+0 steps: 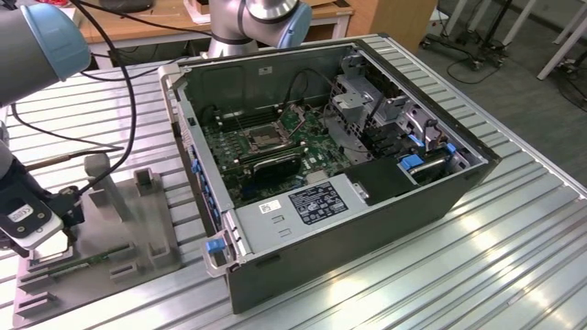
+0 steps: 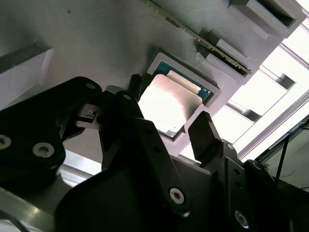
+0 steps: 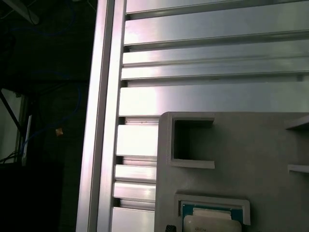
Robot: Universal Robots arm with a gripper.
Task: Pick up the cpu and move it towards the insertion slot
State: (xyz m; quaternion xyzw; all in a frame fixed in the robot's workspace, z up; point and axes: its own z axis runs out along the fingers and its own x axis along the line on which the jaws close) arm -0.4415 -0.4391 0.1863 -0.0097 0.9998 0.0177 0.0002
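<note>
One cpu [image 2: 169, 101] lay flat in the square recess of one grey tray [image 2: 96, 43]. One green strip [image 2: 207, 41] sat in the same tray. One gripper [image 2: 169, 108] hung over the cpu, jaws spread, fingers [image 2: 205, 137] at either side. One insertion slot [image 1: 266, 141] sat inside one open computer case [image 1: 367, 227], well apart, toward the exterior view's right.

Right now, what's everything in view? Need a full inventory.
cpu: 1, silvery, seated in fixture pocket under the tool
fixture: 1, grey, on table, exterior view's left
circuit strip: 1, green, in a fixture slot
computer case: 1, black, open, mid-table
insertion slot: 1, dark with metal frame, on green board inside case
table: 1, aluminium slats
arm: 1, grey and blue, exterior view's left
tool: 1, black, open, fingers either side of cpu
</note>
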